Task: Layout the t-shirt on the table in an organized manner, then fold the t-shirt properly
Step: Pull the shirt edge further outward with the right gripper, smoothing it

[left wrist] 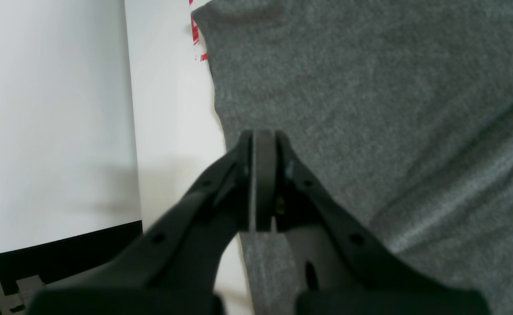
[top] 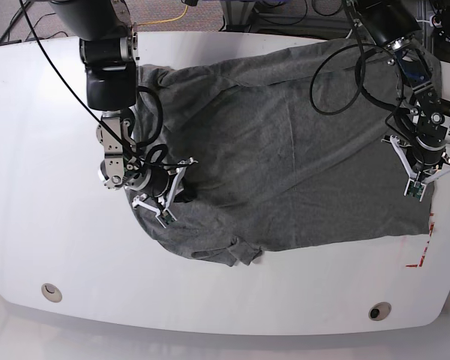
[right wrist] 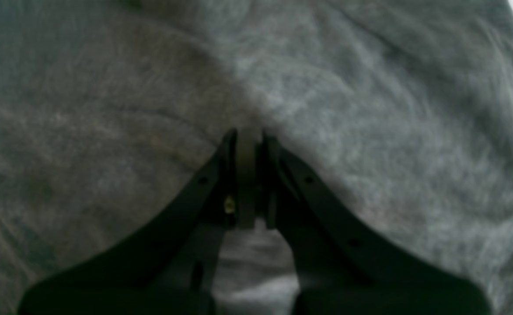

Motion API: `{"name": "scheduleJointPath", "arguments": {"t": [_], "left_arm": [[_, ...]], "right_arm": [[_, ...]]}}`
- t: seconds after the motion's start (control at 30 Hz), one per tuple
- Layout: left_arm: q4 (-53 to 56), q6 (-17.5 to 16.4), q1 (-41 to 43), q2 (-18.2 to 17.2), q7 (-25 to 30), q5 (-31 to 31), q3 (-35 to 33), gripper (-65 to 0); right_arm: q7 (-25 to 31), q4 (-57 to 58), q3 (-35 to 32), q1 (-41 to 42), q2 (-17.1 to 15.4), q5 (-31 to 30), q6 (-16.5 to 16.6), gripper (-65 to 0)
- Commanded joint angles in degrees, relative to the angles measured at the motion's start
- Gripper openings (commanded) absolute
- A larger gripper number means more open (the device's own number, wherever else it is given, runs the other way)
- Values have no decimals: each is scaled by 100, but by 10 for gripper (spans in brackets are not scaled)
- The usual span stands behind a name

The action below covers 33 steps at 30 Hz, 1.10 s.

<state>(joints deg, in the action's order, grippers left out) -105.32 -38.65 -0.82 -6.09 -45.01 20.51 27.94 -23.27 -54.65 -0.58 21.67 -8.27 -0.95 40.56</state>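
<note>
The heather-grey t-shirt lies spread over the white table, chest mostly flat, with a bunched fold at its near hem. At the shirt's right edge my left gripper is shut; in the left wrist view its jaws hang well above the t-shirt and pinch nothing. My right gripper is low on the shirt's left side. In the right wrist view it is shut on a puckered ridge of the t-shirt.
Red tape marks sit on the table by the shirt's right corner, also red tape beside the cloth. Two round cable holes lie near the front edge. Black cables loop over the shirt behind both arms.
</note>
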Motion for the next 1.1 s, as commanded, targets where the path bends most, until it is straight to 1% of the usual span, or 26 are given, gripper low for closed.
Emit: {"name": "scheduleJointPath", "arguments": {"t": [0.0, 0.17, 0.23, 0.4, 0.6, 0.77, 0.83, 0.93, 1.0, 1.07], "left_arm": [[-92, 37, -89, -64, 84, -16, -3, -646], [-84, 37, -107, -64, 84, -16, -12, -646], [-84, 37, -116, -64, 84, -16, -12, -646], [-84, 37, -116, -64, 84, -16, -21, -646], [-84, 37, -125, -64, 84, -16, -30, -646], [-84, 46, -125, -55, 84, -16, -30, -646], [-84, 46, -125, -55, 84, -16, -30, -646], [-84, 46, -125, -55, 84, -16, -30, -646], [-84, 46, -125, -55, 84, -16, -30, -646], [-75, 46, -125, -55, 84, -16, -30, -646]], "right_arm": [[37, 204, 10, 141, -188, 117, -56, -626], [441, 635, 62, 132, -399, 108, -56, -628], [555, 837, 265, 132, -505, 108, -56, -628], [599, 1013, 634, 132, -707, 117, -56, -628], [599, 1013, 686, 123, -909, 117, -56, -628], [564, 916, 686, 123, -927, 108, -56, -625], [441, 635, 695, 123, -918, 108, -56, -623], [19, 63, 695, 105, -883, 12, -56, -607], [-298, -306, 695, 79, -856, -226, -56, -564], [-676, -781, 739, 35, -883, -604, -56, -472]]}}
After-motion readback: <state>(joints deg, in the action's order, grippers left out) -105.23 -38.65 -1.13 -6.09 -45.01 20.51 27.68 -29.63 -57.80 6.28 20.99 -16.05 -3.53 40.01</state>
